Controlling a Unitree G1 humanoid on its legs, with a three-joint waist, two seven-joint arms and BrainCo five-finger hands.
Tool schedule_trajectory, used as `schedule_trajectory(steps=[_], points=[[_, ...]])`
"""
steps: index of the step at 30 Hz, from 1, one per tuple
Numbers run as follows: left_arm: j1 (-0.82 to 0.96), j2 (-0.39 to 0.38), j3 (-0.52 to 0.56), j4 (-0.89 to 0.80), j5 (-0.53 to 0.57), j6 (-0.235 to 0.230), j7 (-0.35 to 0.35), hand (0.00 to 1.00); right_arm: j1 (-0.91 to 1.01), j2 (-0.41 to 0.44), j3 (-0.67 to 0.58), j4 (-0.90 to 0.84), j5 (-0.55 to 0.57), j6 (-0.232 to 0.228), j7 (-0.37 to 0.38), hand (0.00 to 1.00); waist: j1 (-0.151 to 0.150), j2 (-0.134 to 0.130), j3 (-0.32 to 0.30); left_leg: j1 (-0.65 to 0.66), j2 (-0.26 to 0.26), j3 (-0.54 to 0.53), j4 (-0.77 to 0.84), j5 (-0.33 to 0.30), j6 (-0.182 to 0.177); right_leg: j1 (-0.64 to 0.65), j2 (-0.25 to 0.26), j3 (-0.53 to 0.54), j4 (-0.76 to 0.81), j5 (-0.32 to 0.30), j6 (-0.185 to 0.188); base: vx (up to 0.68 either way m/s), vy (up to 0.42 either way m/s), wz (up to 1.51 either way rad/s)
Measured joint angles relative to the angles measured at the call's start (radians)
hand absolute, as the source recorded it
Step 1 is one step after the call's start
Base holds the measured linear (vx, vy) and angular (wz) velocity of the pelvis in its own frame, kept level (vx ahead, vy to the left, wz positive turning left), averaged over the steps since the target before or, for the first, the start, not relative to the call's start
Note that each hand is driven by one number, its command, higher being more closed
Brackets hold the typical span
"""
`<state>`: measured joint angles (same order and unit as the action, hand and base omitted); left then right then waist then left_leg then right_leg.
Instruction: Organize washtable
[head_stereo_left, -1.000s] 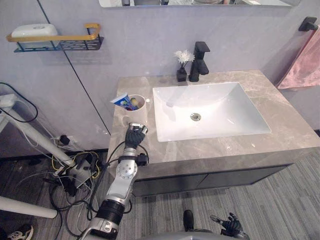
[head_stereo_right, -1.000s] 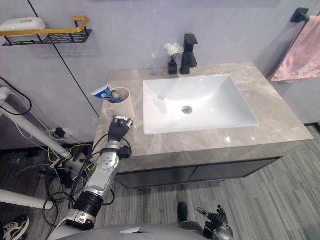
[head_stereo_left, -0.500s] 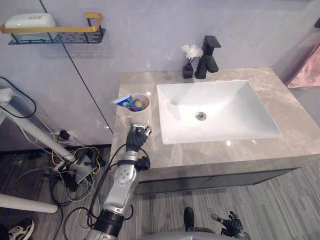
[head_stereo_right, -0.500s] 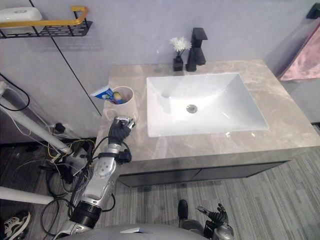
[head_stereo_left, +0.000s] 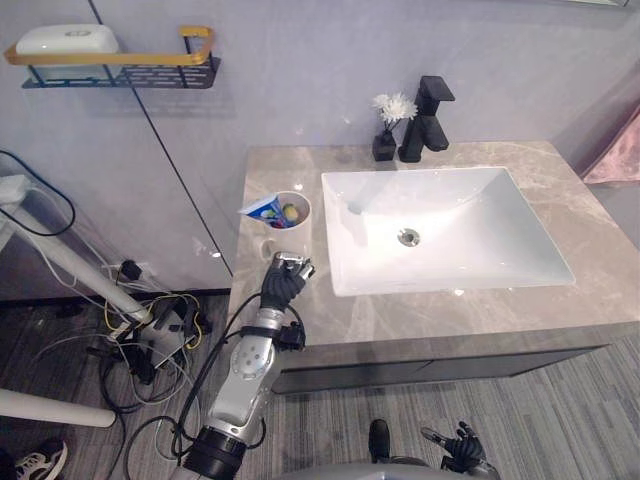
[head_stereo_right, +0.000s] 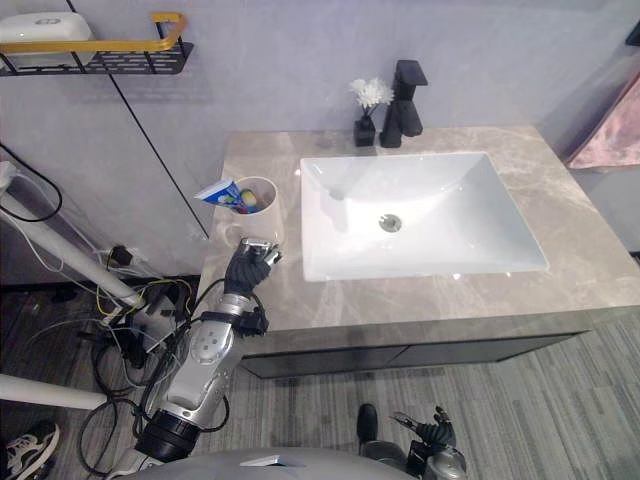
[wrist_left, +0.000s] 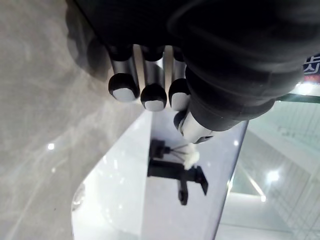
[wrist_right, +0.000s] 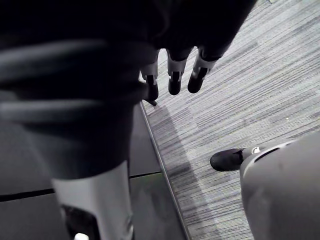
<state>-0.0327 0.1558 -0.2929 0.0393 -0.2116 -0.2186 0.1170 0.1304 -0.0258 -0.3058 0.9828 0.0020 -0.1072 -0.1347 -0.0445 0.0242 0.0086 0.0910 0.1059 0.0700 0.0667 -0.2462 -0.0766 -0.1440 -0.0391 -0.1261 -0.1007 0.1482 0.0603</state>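
Observation:
A white cup (head_stereo_left: 291, 232) holding a blue toothpaste tube (head_stereo_left: 262, 209) and other small items stands on the grey stone countertop (head_stereo_left: 420, 315), left of the white basin (head_stereo_left: 480, 250). My left hand (head_stereo_left: 283, 281) rests on the counter just in front of the cup, near its handle. In the left wrist view its fingers (wrist_left: 150, 95) are curled with nothing between them. The right hand (head_stereo_left: 460, 445) hangs low above the floor, and its fingers (wrist_right: 175, 75) are relaxed and hold nothing.
A black faucet (head_stereo_left: 428, 120) and a small black vase with a white flower (head_stereo_left: 386, 140) stand behind the basin. A wall shelf (head_stereo_left: 120, 68) carries a white soap box (head_stereo_left: 65, 39). A pink towel (head_stereo_left: 618, 160) hangs at the right. Cables (head_stereo_left: 150, 330) and a white pole (head_stereo_left: 60, 265) lie left of the cabinet.
The whole picture has shifted, so the camera has moved. My left hand stays just in front of the cup, and the right hand still hangs low.

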Motion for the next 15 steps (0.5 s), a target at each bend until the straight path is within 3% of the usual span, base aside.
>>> schedule_trajectory(steps=[15], points=[[-0.101,0.001,0.003,0.088,0.003,0.02,0.044,1.0,0.0,-0.001,-0.007,0.005,0.017,0.0,0.0,0.0,-0.003,0.0,0.0,0.005,0.003,0.002,-0.001,-0.001,0.002,0.002,0.001,0.004,0.0,0.002,0.001,0.0,0.0,0.0]])
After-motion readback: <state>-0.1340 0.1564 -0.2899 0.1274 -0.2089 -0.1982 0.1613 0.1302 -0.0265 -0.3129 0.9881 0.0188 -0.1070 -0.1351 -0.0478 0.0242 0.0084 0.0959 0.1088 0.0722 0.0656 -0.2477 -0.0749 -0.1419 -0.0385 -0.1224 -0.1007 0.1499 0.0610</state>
